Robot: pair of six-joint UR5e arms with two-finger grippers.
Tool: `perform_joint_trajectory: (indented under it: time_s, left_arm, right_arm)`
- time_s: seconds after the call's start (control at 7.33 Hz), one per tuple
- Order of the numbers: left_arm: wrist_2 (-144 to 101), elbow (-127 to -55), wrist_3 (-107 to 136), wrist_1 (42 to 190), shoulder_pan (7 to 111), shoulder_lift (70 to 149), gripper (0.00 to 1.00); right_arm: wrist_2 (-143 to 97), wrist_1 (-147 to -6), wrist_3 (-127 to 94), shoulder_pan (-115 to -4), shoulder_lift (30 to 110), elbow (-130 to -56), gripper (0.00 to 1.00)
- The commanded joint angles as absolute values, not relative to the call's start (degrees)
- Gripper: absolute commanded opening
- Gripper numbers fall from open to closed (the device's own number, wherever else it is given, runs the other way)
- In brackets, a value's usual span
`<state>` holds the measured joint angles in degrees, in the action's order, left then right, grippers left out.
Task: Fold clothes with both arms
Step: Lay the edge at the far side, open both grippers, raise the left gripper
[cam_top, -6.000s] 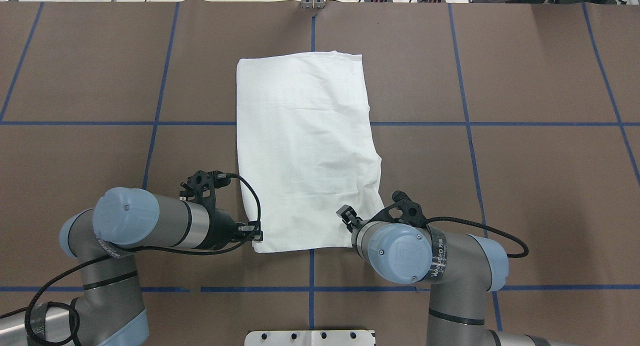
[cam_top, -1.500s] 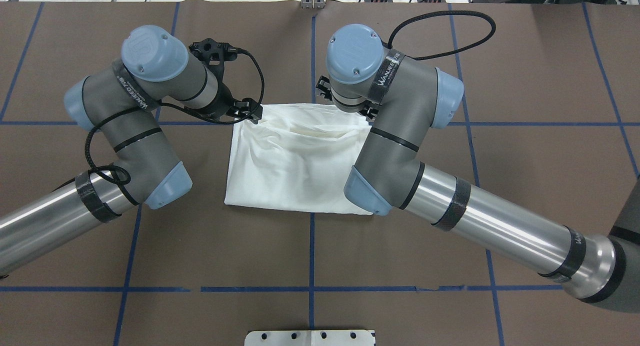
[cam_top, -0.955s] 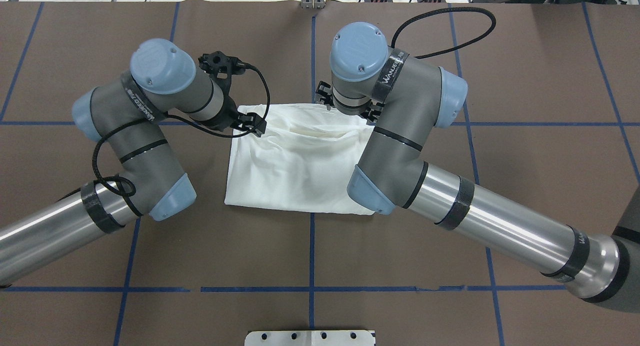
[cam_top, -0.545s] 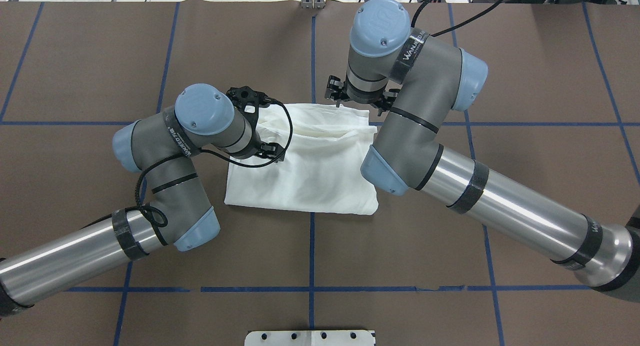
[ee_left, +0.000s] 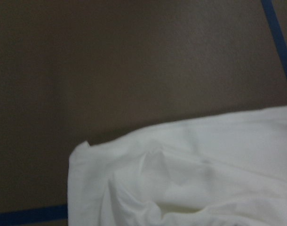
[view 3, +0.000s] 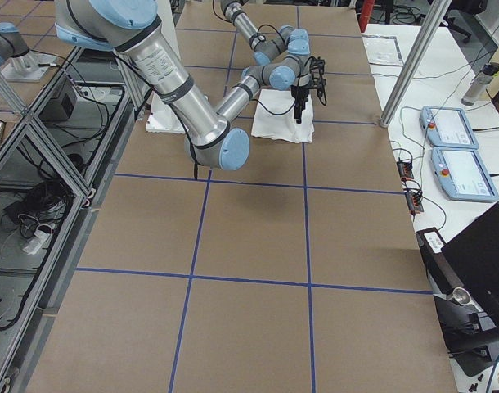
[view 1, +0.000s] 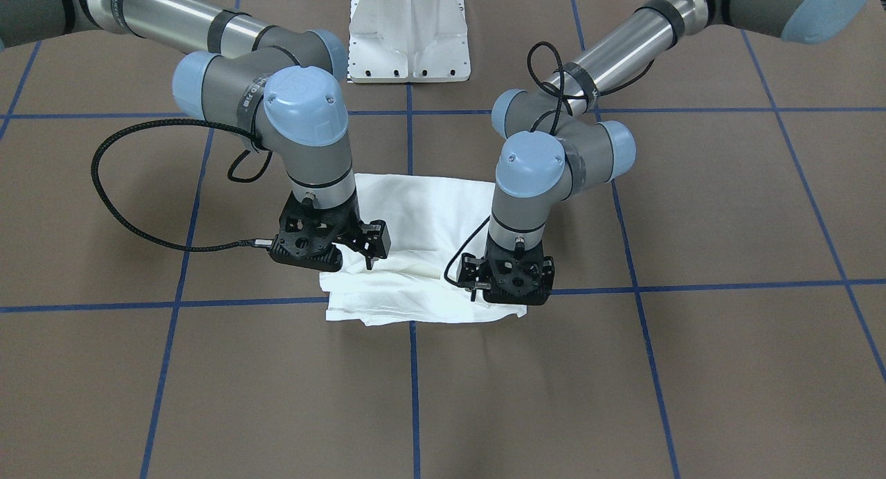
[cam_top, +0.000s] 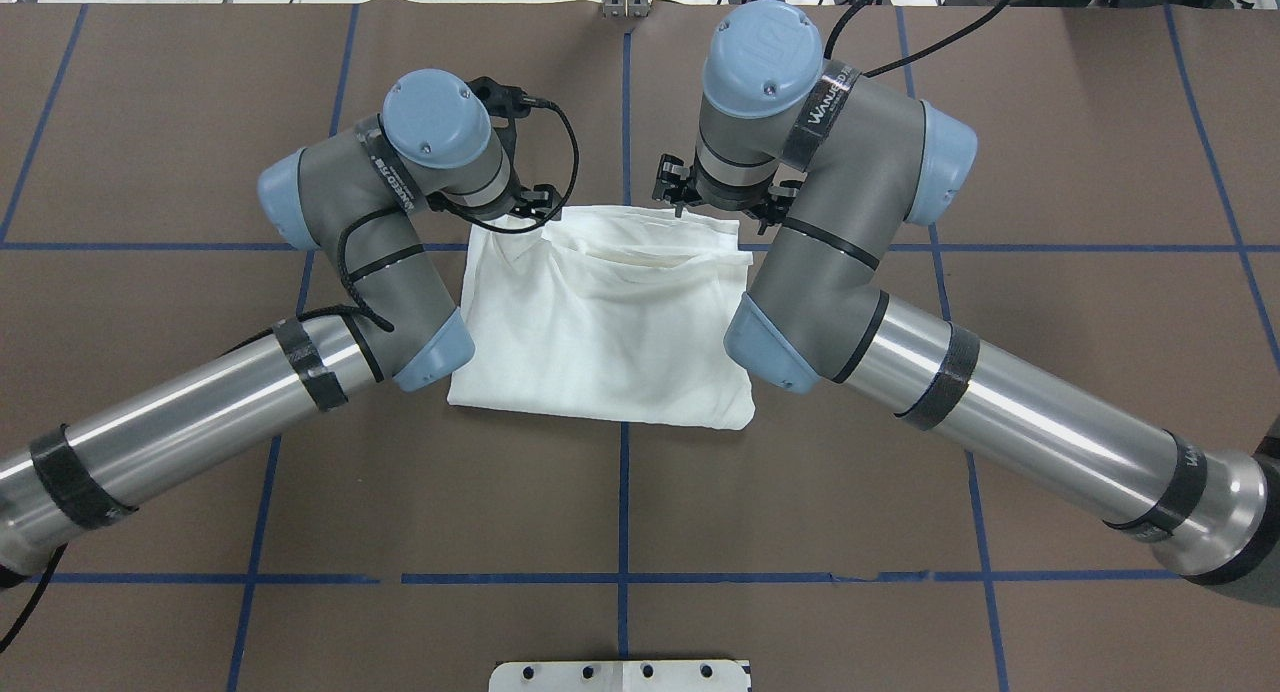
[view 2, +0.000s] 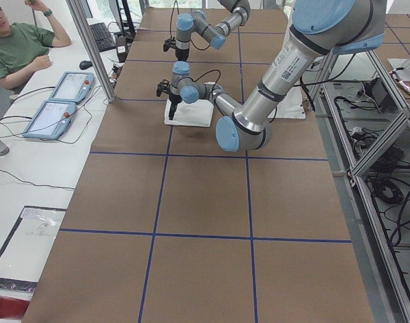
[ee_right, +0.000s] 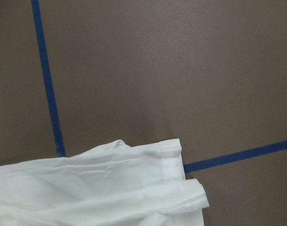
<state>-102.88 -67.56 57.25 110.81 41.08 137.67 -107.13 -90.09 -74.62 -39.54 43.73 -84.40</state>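
The white T-shirt (cam_top: 600,322) is seen folded into a rough rectangle at the middle of the brown table (cam_top: 1050,122), laid flat over a crossing of two blue tape lines (cam_top: 150,246). Read from the overhead view, its 6 o'clock edge is smooth and straight, while the layers along its 12 o'clock edge are rumpled and lie loosely one on another. The left gripper (view 1: 511,283) is placed over the shirt's 11 o'clock corner in that view and is pointed down from a bent wrist. Its pincer is spread open, though it cannot be told whether cloth is touched. The right gripper (view 1: 363,249) is held over the 1 o'clock corner, likewise pointed down, and its pincer is spread open too. In the left wrist view a rounded, wrinkled corner of the shirt is shown lying on the table toward 5 o'clock of the picture, with tape seen at 1 and 7 o'clock. In the right wrist view a hemmed corner is shown toward 7 o'clock, with tape beside it. The white pedestal base (view 1: 408,29) is seen at 12 o'clock in the front-facing view, well apart from the shirt. In the left-end view a seated person (view 2: 17,50) in a green top is seen at 10 o'clock, near two tablet-like panels (view 2: 57,108).
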Motion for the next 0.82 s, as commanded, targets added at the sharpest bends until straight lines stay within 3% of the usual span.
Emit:
perform_joint_trajectory:
  time_s: [0.0, 0.27, 0.68]
  left_arm:
    - [-104.6, -62.9, 50.0, 111.0, 49.3, 140.1, 1.0]
    - [-117.4, -63.0, 37.1, 111.1, 56.8, 138.7, 1.0]
    - [-117.5, -63.1, 36.3, 116.5, 57.0, 135.1, 1.0]
  right_arm:
    - [-107.0, -90.1, -77.2, -38.6, 43.6, -84.5, 1.0]
    - [-104.5, -90.1, -88.7, -34.9, 43.2, -84.4, 0.97]
    - [-96.5, -89.0, -99.0, -32.2, 41.4, -78.0, 0.86]
